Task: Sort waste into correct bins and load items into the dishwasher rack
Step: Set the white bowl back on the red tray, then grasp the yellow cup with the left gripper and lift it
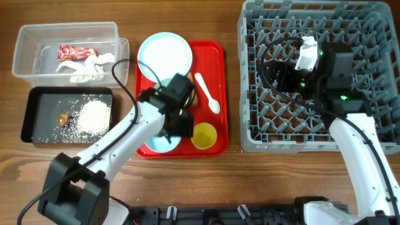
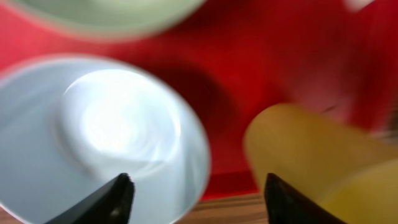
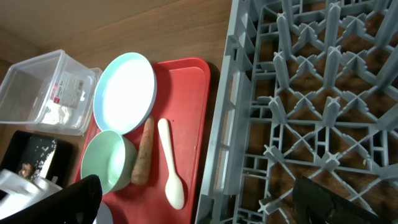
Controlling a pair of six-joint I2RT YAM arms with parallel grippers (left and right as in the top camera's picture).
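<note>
My left gripper (image 1: 181, 125) is open and empty, low over the red tray. In the left wrist view its fingers (image 2: 199, 199) sit between the pale blue-white bowl (image 2: 106, 130) and the yellow cup (image 2: 311, 155), with the green bowl (image 2: 106, 12) beyond. The white plate (image 1: 164, 55), white spoon (image 1: 207, 94) and brown sausage stick (image 3: 143, 152) lie on the tray. The left arm hides the green bowl from overhead. My right gripper (image 1: 281, 72) is open and empty above the grey rack (image 1: 250, 131). The red wrapper (image 1: 76, 52) and tissue (image 1: 87, 67) lie in the clear tub (image 1: 25, 50).
The black tray (image 1: 37, 94) holds rice (image 1: 94, 117) and a brown lump (image 1: 63, 118). The red tray (image 1: 215, 56) lies between the bins and the rack. Nothing stands among the rack's pegs. Bare wooden table shows along the front edge.
</note>
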